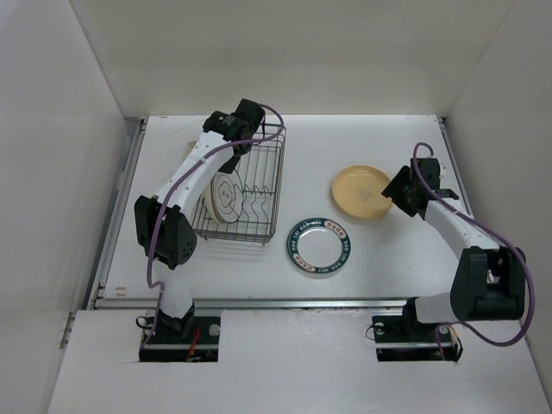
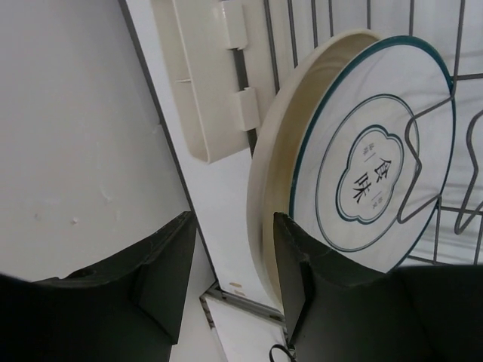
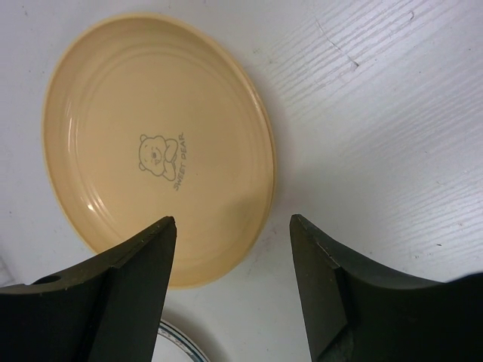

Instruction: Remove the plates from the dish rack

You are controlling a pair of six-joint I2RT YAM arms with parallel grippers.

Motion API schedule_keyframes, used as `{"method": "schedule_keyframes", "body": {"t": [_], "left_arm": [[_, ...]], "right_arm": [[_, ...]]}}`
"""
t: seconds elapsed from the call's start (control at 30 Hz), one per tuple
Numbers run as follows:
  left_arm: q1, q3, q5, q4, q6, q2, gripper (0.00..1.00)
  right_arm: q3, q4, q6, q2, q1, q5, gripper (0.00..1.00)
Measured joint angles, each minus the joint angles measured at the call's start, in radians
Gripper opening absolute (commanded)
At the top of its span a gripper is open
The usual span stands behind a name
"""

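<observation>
The dark wire dish rack (image 1: 259, 177) stands at the left of the table. Two plates stand on edge in its left part (image 1: 226, 198): a tan plate (image 2: 264, 188) nested behind a white plate with a teal rim and centre motif (image 2: 377, 151). My left gripper (image 1: 233, 148) is open over the rack's far left; in the left wrist view (image 2: 234, 222) the tan plate's rim lies between the fingers, close to the right one. A tan plate with a bear motif (image 1: 362, 191) (image 3: 151, 136) and a teal-rimmed plate (image 1: 319, 246) lie flat on the table. My right gripper (image 1: 398, 191) (image 3: 232, 226) is open and empty over the tan plate's right edge.
White walls close in the table at left, back and right. A cream plastic piece (image 2: 204, 75) lies beside the rack's left side near the left wall. Zigzag divider prongs (image 2: 411, 173) stand in front of the white plate. The table's front rail (image 1: 259, 302) runs before the arm bases.
</observation>
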Motion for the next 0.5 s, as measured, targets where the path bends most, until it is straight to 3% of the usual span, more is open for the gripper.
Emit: {"method": "schedule_keyframes", "body": {"t": [0.17,0.37,0.5], "left_arm": [[0.000,0.000,-0.035,0.003,-0.005,0.000,0.36],[-0.001,-0.024,-0.047,0.001,-0.008,0.005,0.36],[-0.001,-0.024,-0.029,-0.018,-0.008,0.026,0.23]], "right_arm": [[-0.002,0.000,-0.007,-0.007,0.000,0.000,0.67],[-0.002,0.001,-0.017,-0.010,0.000,0.000,0.67],[-0.002,0.001,-0.022,-0.016,0.000,0.000,0.67]]}}
